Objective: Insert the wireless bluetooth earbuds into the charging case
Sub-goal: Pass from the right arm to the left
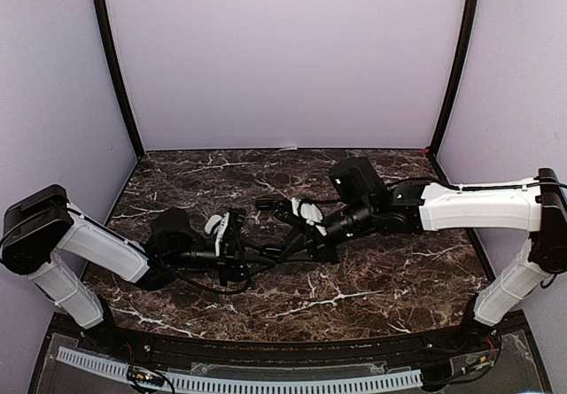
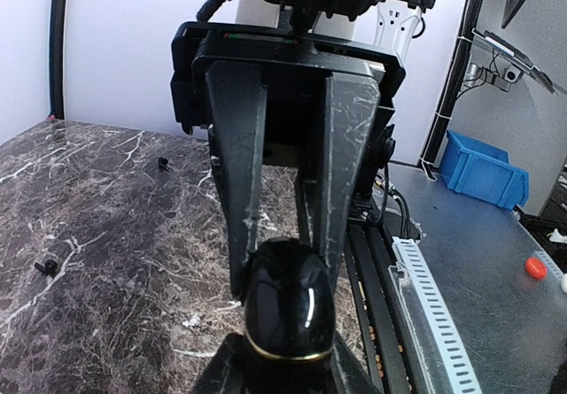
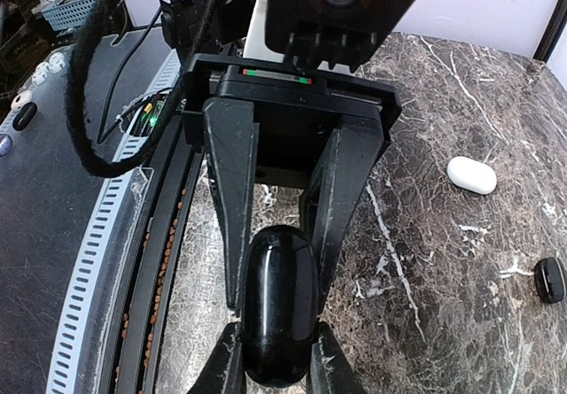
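The two arms meet over the middle of the dark marble table [image 1: 381,279], and both claws are on one and the same thing: a glossy black charging case [image 2: 285,314], which hangs above the marble between them. The left gripper [image 3: 278,289] is clenched on one end of it, its two fingers lying against the sides of the case. The right gripper [image 2: 284,274] is clenched on the other end in the same way, so the two grippers point at each other along one line. A thin golden ring runs around the case near the end that the left gripper holds. The earbuds that I can see lie on the table, apart from the case. In the left wrist view a black earbud [image 2: 162,162] lies far back, not far from the wall, and a second black earbud [image 2: 49,266] lies nearer and more to the left side, well apart from the first. In the right wrist view a white pebble-shaped case [image 3: 471,174] rests on the marble to the right of the grippers. A small black piece [image 3: 550,280] lies at the edge of that picture, nearer to the camera; I cannot tell whether it is an earbud or a case. Beyond the table edge, in the left wrist view, a blue bin [image 2: 483,168] stands on a grey bench [image 2: 478,270].
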